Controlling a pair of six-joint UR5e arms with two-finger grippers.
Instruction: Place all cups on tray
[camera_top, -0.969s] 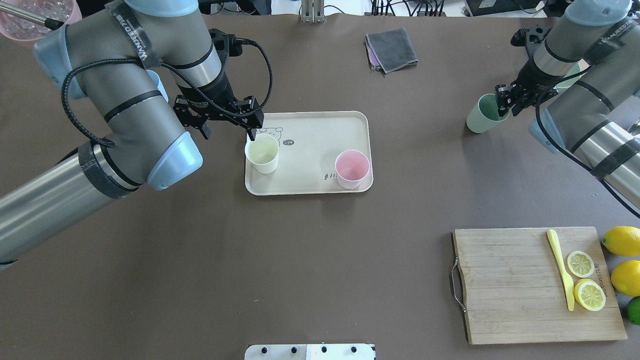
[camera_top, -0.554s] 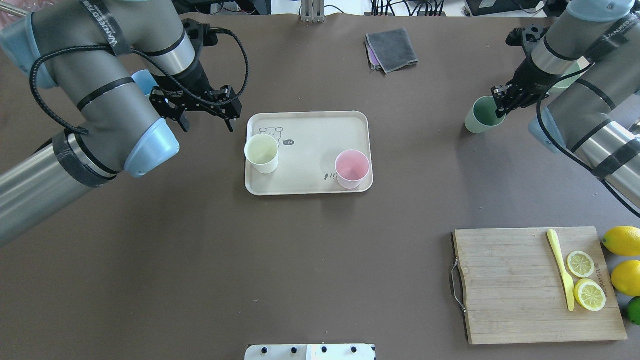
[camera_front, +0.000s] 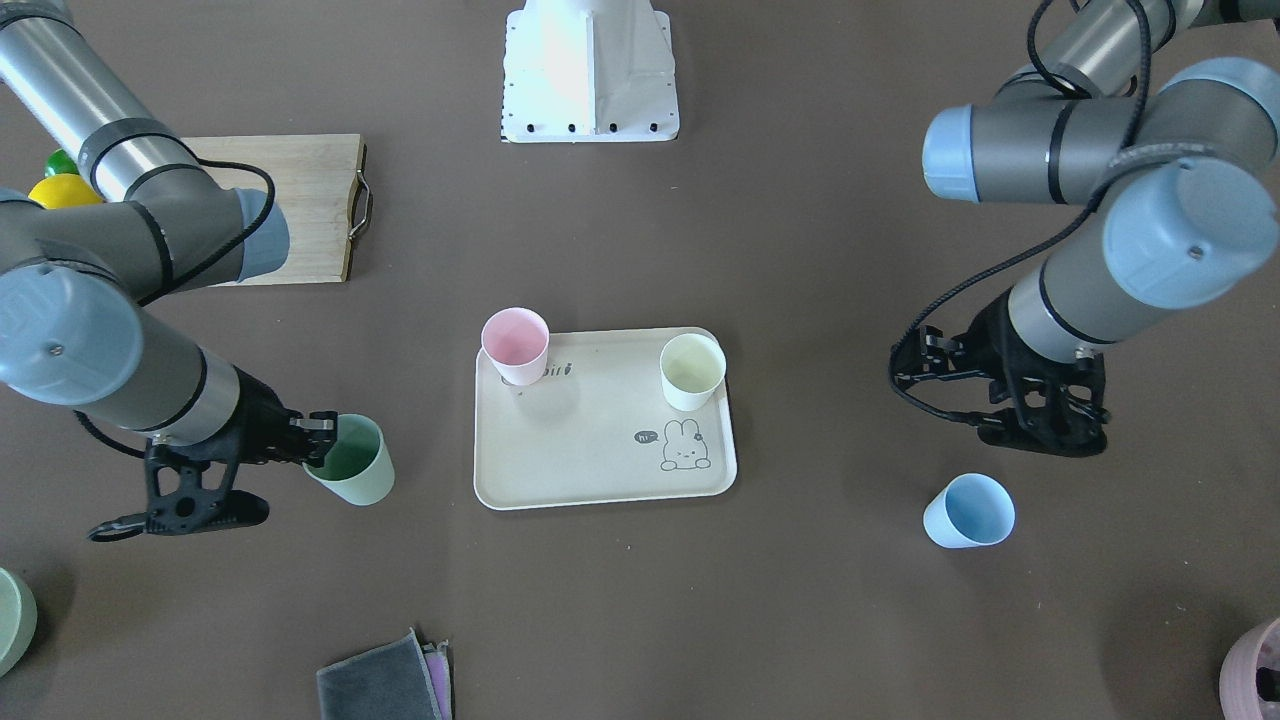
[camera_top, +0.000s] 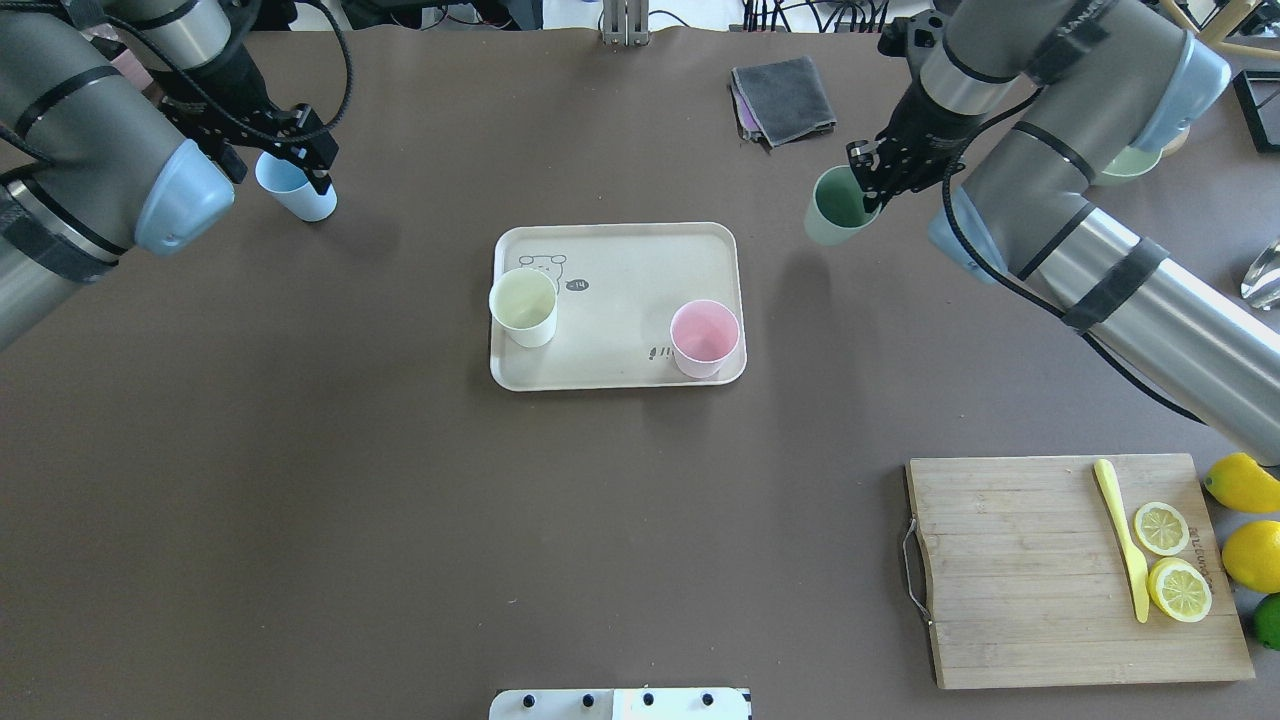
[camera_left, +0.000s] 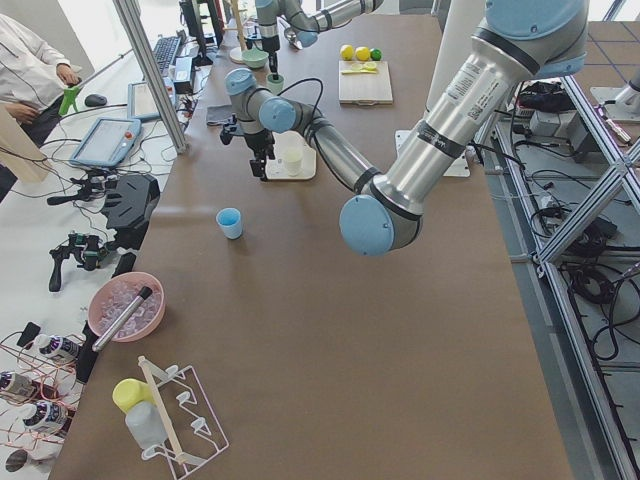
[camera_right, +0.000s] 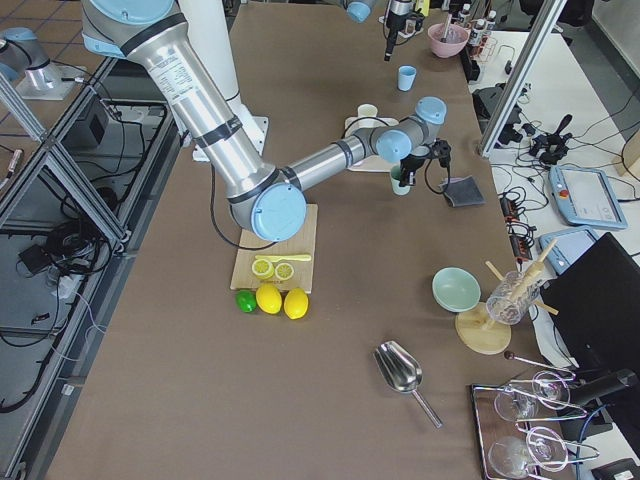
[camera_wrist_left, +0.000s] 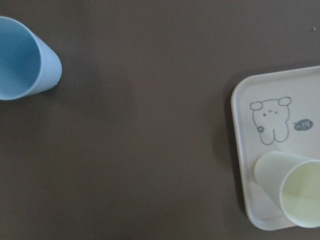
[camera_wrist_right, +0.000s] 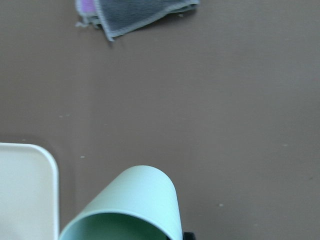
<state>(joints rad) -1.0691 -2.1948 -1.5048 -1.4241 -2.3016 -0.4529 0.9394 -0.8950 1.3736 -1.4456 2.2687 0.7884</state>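
Rim of green cup (camera_top: 830, 215) sits pinched in right hand (camera_top: 869, 190).

Tray (camera_top: 620, 300) middle free (apparently) between cream cup (camera_top: 522, 308), pink cup (camera_top: 704, 338)

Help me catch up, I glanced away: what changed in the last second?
The left end effector withdrew from the cream cup and swung out to the blue cup. The right end effector carried the green cup closer to the tray. The cream cup and pink cup stayed put.
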